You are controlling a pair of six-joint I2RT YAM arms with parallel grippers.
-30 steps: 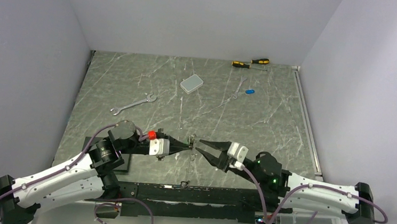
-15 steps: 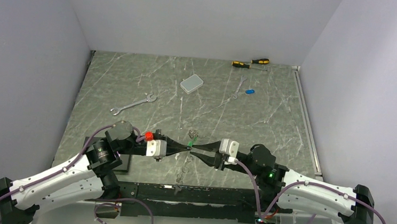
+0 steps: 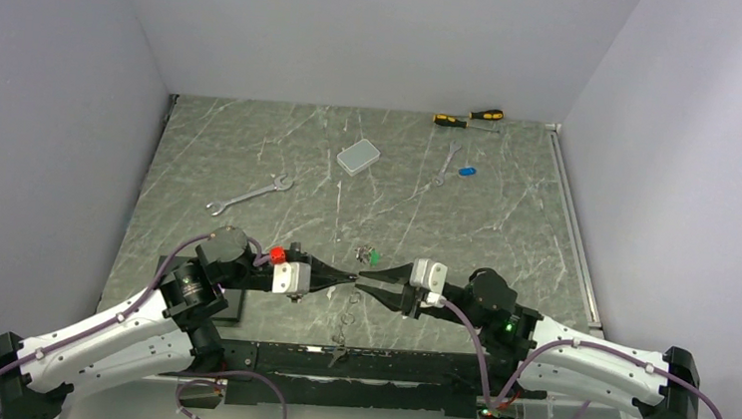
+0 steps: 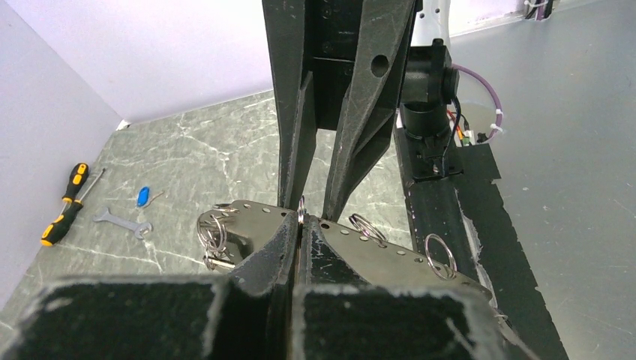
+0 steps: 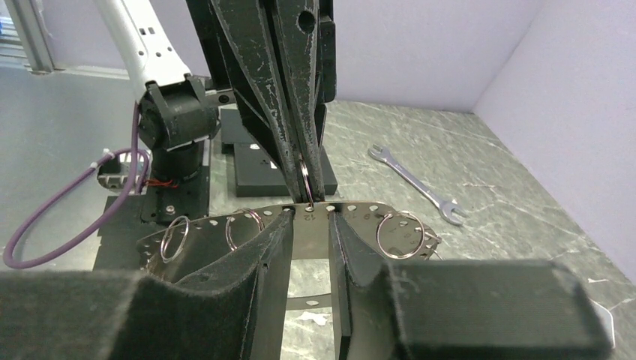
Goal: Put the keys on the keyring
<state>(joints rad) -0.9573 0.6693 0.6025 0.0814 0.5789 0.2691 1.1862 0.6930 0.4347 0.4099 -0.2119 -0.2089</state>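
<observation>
The keyring [image 3: 348,314] is a silvery oval band with holes and small split rings, held off the table between the arms. My left gripper [image 3: 352,277] is shut on a small ring at the band's top edge, seen in the left wrist view [image 4: 300,220]. My right gripper [image 3: 360,284] faces it tip to tip and is open, its jaws either side of the small ring in the right wrist view [image 5: 310,218]. A green key [image 3: 374,257] hangs at the keyring's far end. A blue key [image 3: 466,172] lies at the far right. A dark key hangs at the keyring's near end.
Two yellow-and-black screwdrivers [image 3: 469,117] lie at the back edge, with a wrench [image 3: 448,163] next to the blue key. A grey box [image 3: 358,155] and a second wrench [image 3: 248,195] lie mid-table. A black plate [image 3: 231,306] and a black rail [image 3: 335,367] sit by the arm bases.
My right gripper has moved left to meet the left gripper's tips and its jaws have narrowed toward the small ring. The keyring has turned a little, and the green key now shows.
</observation>
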